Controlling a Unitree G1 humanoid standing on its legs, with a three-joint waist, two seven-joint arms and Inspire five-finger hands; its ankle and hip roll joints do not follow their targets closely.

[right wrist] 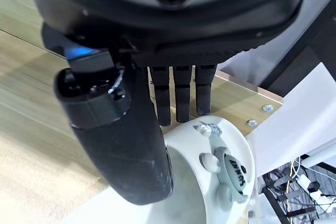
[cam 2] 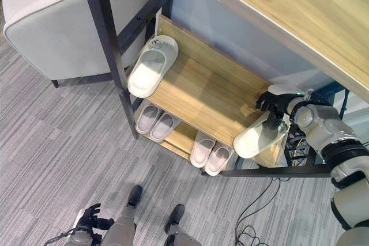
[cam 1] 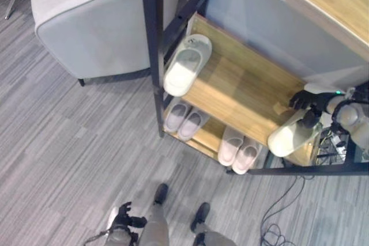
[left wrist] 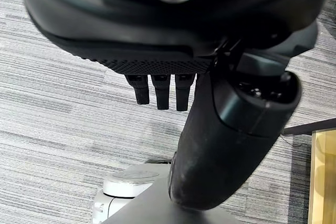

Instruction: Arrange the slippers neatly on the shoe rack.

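The right hand is closing on one white slipper (cam 2: 260, 135) at the right end of the shoe rack (cam 2: 202, 93) shelf; its mate (cam 2: 152, 65) lies at the left end. The left hand (cam 1: 125, 218) is held low over the floor, fingers relaxed.

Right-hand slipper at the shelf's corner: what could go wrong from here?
1. The slipper at the right hand overhangs the front edge of the shelf; nudged here, it may tip to the floor.
2. It lies far from the other slipper at the shelf's left end, so the pair stays untidy.
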